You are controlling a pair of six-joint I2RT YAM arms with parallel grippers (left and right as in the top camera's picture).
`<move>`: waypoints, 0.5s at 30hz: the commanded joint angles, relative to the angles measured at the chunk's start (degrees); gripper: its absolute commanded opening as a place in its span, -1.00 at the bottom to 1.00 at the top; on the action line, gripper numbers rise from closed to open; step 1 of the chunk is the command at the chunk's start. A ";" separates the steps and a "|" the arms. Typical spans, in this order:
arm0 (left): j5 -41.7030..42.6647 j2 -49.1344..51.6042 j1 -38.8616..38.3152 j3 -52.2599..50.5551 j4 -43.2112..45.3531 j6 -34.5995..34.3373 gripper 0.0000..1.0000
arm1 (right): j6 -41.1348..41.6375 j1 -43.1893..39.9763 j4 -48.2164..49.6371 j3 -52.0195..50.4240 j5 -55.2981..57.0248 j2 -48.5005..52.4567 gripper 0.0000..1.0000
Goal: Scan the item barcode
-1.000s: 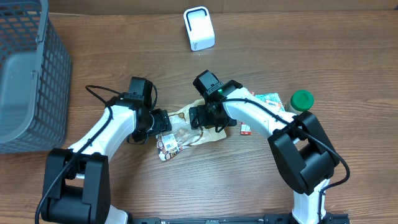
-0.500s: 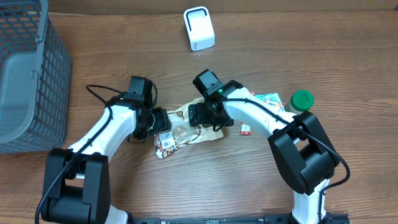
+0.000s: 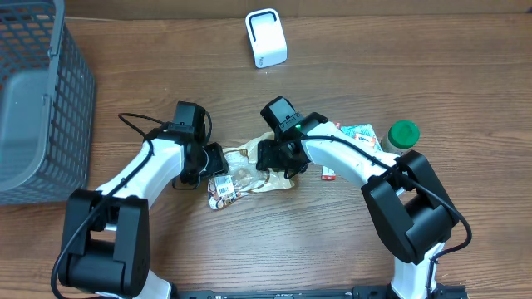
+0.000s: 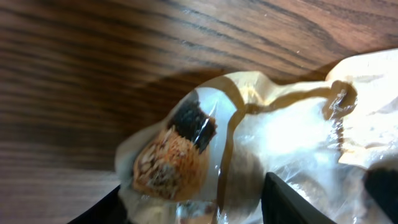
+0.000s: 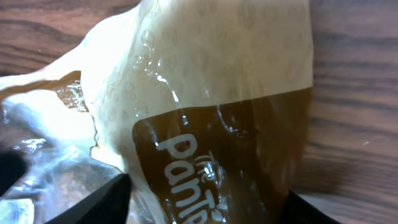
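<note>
Seen from overhead, a wooden table with my two arms meeting at its middle. The bag (image 3: 246, 171), a soft clear and tan plastic wrapper, lies flat on the wood between them. My left gripper (image 3: 218, 164) is at its left end and my right gripper (image 3: 271, 160) at its right end.

In the left wrist view my fingers (image 4: 291, 200) stand apart with crinkled film between them. In the right wrist view my fingers (image 5: 98, 202) likewise straddle the brown printed end. In neither view can I tell whether they are pressing the film or only flanking it.

I judge the bag to be light, limp and slippery. The film is glossy and wrinkled, so it will probably sag and fold if lifted from one end. Holding both ends and pulling it gently taut seems the safest hold. I should pinch bare film. A white label (image 3: 223, 193) sits at the bag's near left corner, and its dark stripes show it is the barcode. My fingers should stay off it.

Printed on the bag's film are a brown shape and a dark patch.

A white scanner (image 3: 266, 38) stands well apart at the far edge. A grey basket (image 3: 73, 108) sits at far left, with nothing visible inside the part shown. A jar (image 3: 404, 133) at right has its green lid on, contents hidden.
</note>
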 commanded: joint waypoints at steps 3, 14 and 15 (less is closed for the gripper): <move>0.15 2.64 -0.13 0.94 1.73 0.61 0.01 | 0.31 0.28 1.75 -1.03 -5.44 0.31 0.28; 0.11 2.62 -0.13 0.94 2.29 0.66 0.03 | -2.12 -1.27 3.69 -1.03 -16.92 0.28 -0.11; -0.02 2.62 -0.13 0.96 2.29 0.66 0.02 | -2.32 -1.70 3.76 -1.03 -17.97 0.31 -0.12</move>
